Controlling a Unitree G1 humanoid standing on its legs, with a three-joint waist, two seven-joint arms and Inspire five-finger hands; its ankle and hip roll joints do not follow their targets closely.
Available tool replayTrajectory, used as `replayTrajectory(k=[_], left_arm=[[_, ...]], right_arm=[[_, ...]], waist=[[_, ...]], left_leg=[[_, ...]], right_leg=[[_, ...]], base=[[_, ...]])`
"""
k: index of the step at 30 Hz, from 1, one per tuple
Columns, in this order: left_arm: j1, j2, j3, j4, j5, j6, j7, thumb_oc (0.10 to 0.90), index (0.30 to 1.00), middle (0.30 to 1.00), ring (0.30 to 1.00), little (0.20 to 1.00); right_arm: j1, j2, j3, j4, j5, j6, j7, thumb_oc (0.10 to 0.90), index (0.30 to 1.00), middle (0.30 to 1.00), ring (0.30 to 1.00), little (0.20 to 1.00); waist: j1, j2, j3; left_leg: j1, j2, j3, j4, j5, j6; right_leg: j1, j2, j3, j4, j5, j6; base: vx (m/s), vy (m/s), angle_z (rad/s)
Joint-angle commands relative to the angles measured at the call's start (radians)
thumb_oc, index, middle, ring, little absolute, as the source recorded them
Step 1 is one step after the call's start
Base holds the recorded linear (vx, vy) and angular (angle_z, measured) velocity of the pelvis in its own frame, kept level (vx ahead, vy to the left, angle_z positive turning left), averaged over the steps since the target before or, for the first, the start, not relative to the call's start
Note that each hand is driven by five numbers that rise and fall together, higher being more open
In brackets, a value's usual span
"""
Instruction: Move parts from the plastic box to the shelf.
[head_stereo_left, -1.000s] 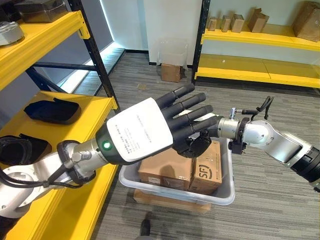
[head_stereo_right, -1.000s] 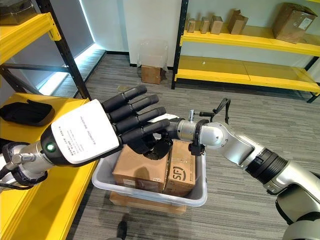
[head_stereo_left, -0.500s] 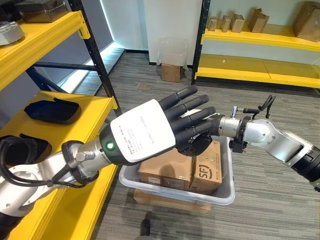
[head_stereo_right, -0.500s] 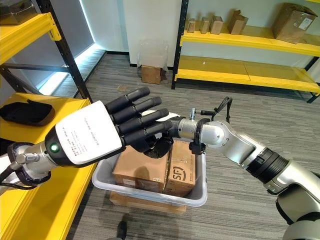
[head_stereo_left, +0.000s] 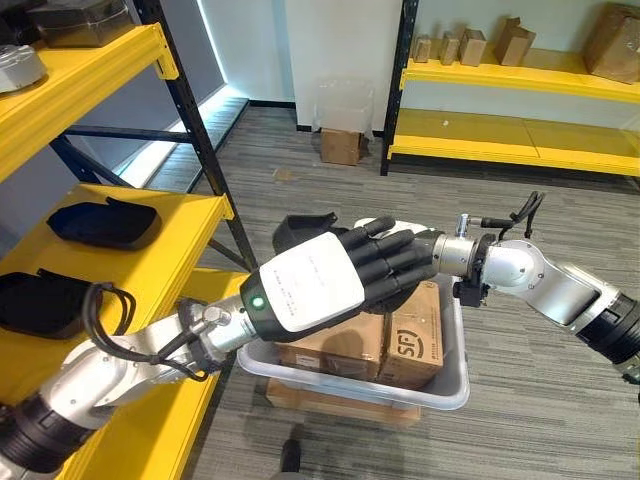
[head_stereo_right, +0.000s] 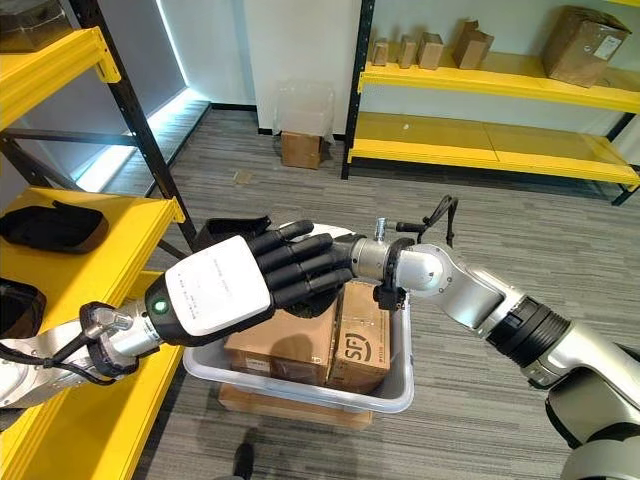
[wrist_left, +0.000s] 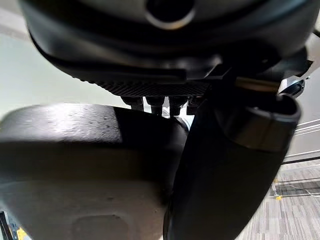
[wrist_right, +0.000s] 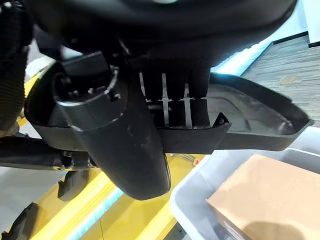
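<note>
The yellow shelf (head_stereo_left: 170, 215) runs along the robot's left side. Two dark moulded pieces already lie on it, one further off (head_stereo_left: 103, 222) and one nearer (head_stereo_left: 40, 300).

On the floor in front stands the grey plastic box (head_stereo_right: 300, 390), resting on a flat carton. It holds brown cardboard boxes (head_stereo_left: 415, 340) packed side by side.

Both arms meet above the box's far side. The left hand (head_stereo_left: 310, 285) reaches across from the shelf side, its white back plate turned up to the head camera, and it covers the right hand from above.

The right hand (wrist_right: 125, 145) shows plainly in its own wrist view. Its fingers and thumb are pinched on the rim of a black part (head_stereo_left: 300, 232), a shallow tray-like moulding held in the air above the box. The part's edge pokes out past the left hand's back plate.

In the left wrist view the part sits right against the left palm. That hand has not closed on it yet.

This looks like the handover step, with the part lifted out and passing from the right hand to the left. The next move probably calls for:
- a firm grip by the left hand before the right lets go;
- a swing leftward to the shelf;
- setting the part down on bare yellow surface clear of the two pieces already there.
</note>
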Motion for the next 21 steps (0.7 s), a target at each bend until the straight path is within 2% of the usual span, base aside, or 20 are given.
replayTrajectory(k=[1, 9, 21], left_arm=[[-0.067, -0.004, 0.048, 0.014, -0.074, 0.042, 0.022, 0.900, 1.000, 1.000, 1.000, 1.000], [-0.042, -0.039, 0.067, 0.084, -0.052, 0.066, 0.033, 0.900, 1.000, 1.000, 1.000, 1.000], [0.092, -0.047, 0.215, 0.120, -0.049, 0.094, 0.079, 0.900, 1.000, 1.000, 1.000, 1.000]], right_arm=[[-0.066, 0.056, -0.138, -0.040, 0.041, -0.064, -0.087, 0.400, 0.300, 0.300, 0.300, 0.300], [-0.052, 0.081, -0.158, -0.032, 0.030, -0.056, -0.086, 0.400, 0.300, 0.300, 0.300, 0.300], [-0.020, 0.068, -0.189, -0.035, 0.033, -0.054, -0.079, 0.400, 0.300, 0.300, 0.300, 0.300]], waist=[[-0.013, -0.090, -0.073], [-0.018, -0.090, -0.074], [-0.007, -0.095, -0.074]], left_leg=[[-0.005, 0.100, 0.025, 0.033, -0.066, -0.042], [-0.003, 0.100, 0.027, 0.033, -0.068, -0.038], [-0.009, 0.097, 0.024, 0.039, -0.071, -0.036]], right_leg=[[0.045, -0.022, 0.003, 0.028, -0.075, 0.006], [0.038, -0.022, 0.011, 0.033, -0.076, 0.004], [0.039, -0.022, 0.010, 0.032, -0.076, 0.004]], base=[[0.00, 0.000, 0.00], [0.00, 0.000, 0.00], [0.00, 0.000, 0.00]])
